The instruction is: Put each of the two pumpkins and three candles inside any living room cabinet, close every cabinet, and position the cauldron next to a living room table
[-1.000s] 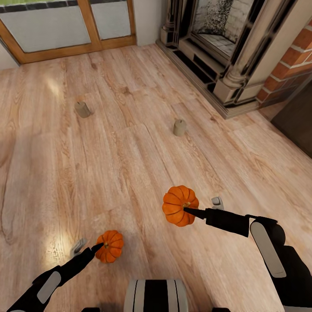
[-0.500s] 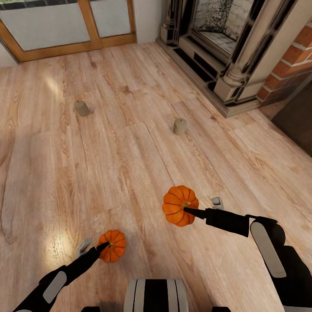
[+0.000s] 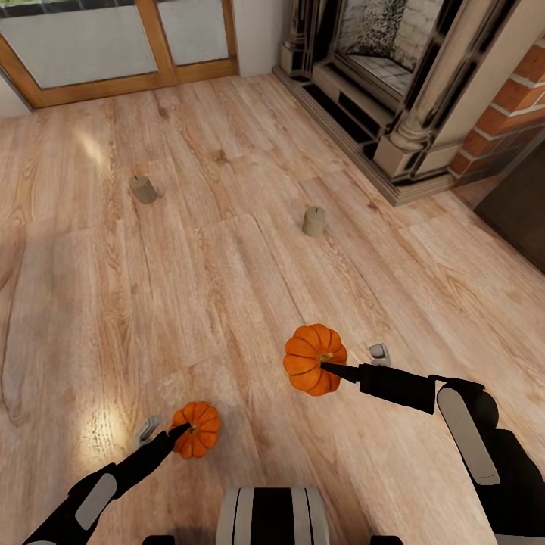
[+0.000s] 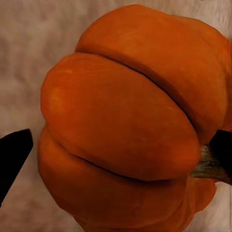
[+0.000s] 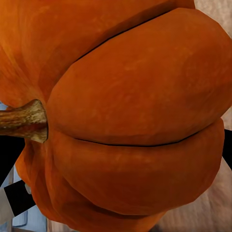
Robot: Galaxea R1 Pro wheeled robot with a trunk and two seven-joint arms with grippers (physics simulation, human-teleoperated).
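Observation:
Two orange pumpkins are held above the wooden floor. My left gripper (image 3: 182, 431) is shut on the smaller-looking pumpkin (image 3: 197, 430) at the lower left; in the left wrist view that pumpkin (image 4: 125, 121) sits between dark fingertips (image 4: 12, 157). My right gripper (image 3: 331, 368) is shut on the other pumpkin (image 3: 312, 359) near the middle; the right wrist view shows its ribbed side (image 5: 135, 111) and stem up close. Two grey-beige candles stand on the floor farther off, one to the left (image 3: 142, 189) and one nearer the fireplace (image 3: 313, 221). A dark cabinet (image 3: 522, 219) is at the right edge.
A stone fireplace (image 3: 393, 83) with a brick side fills the far right. Wood-framed glass doors (image 3: 113, 45) run along the far wall at the left. Open wooden floor (image 3: 227, 288) lies between me and the candles.
Over the last second my left gripper has shifted slightly right with its pumpkin. The right arm and its pumpkin have not moved.

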